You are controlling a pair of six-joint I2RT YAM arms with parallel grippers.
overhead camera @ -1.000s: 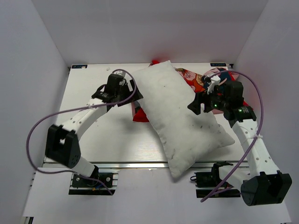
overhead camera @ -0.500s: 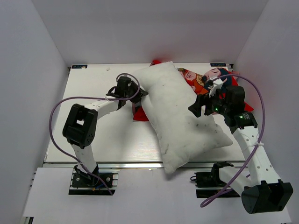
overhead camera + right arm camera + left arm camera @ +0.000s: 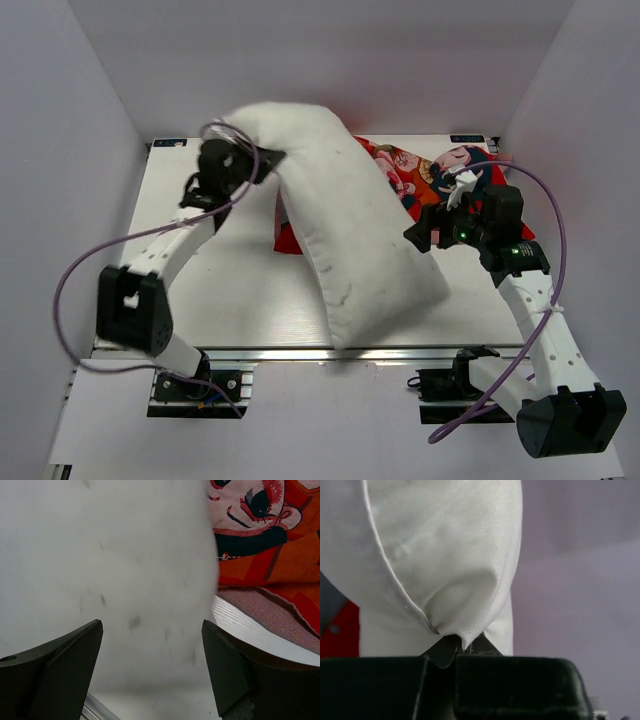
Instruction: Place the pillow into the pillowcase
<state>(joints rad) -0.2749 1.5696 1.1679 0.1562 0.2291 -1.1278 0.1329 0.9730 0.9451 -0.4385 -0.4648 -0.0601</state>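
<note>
The left pincer [image 3: 454, 647] is clamping shut on a corner of the large plump white stuffed pillow [image 3: 350, 230], holding that end above the white worktop [image 3: 230, 290] while the other end is resting near the front edge. The right pincer [image 3: 150, 635], fingers wide apart, is facing the pillow's right flank. The red cartoon-printed fabric pillowcase [image 3: 425, 175] is lying behind the pillow, partly beneath it.
</note>
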